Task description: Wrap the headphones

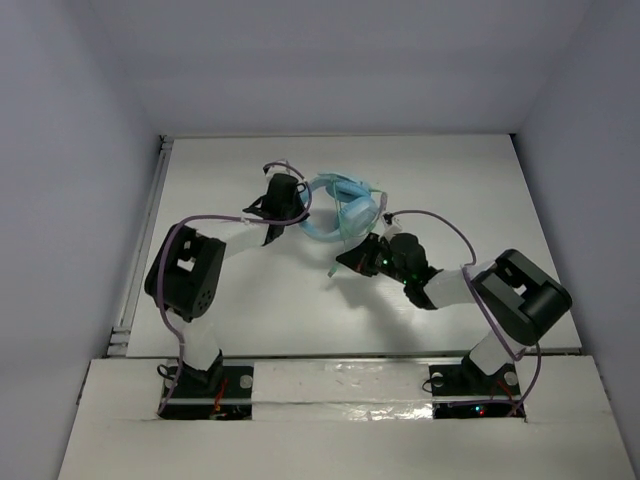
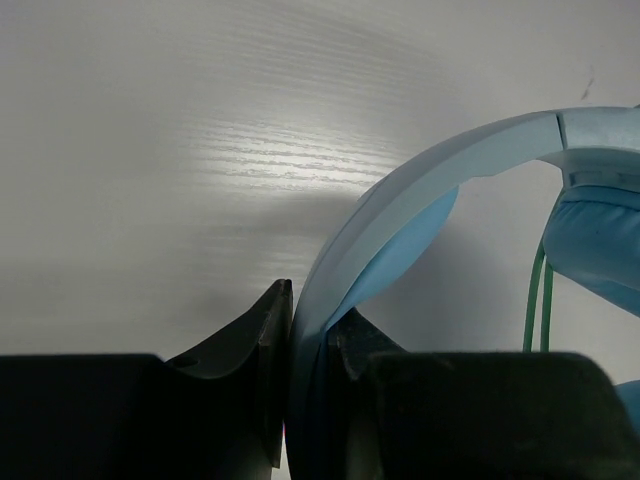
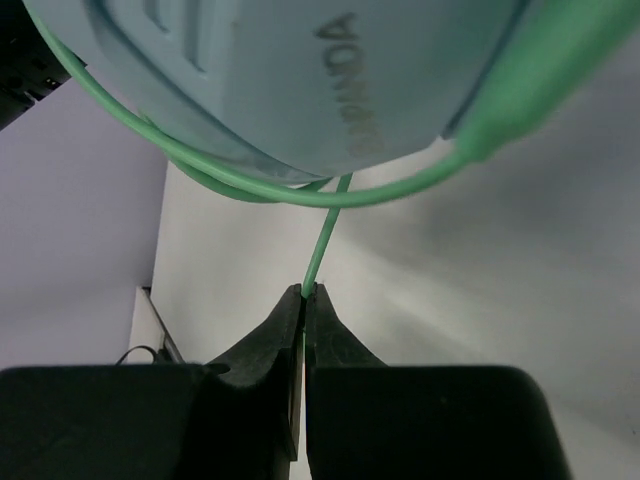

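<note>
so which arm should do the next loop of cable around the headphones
Right, probably. The right tool is shut on the green cable near the earcup, free to wind it; the left tool clamps the headband, steadying the headphones.

The left arm [image 1: 187, 272] rises from its base at 7 o'clock, and its forearm reaches toward 2 o'clock. The left gripper [image 2: 308, 300] has its jaws clamped on the headphones [image 2: 420, 170] at the headband. The right arm [image 1: 520, 295] bends up from 5 o'clock, and its forearm stretches toward 10 o'clock. The right gripper [image 3: 303, 292] pinches the cable [image 3: 322, 245] between closed fingertips.
</note>
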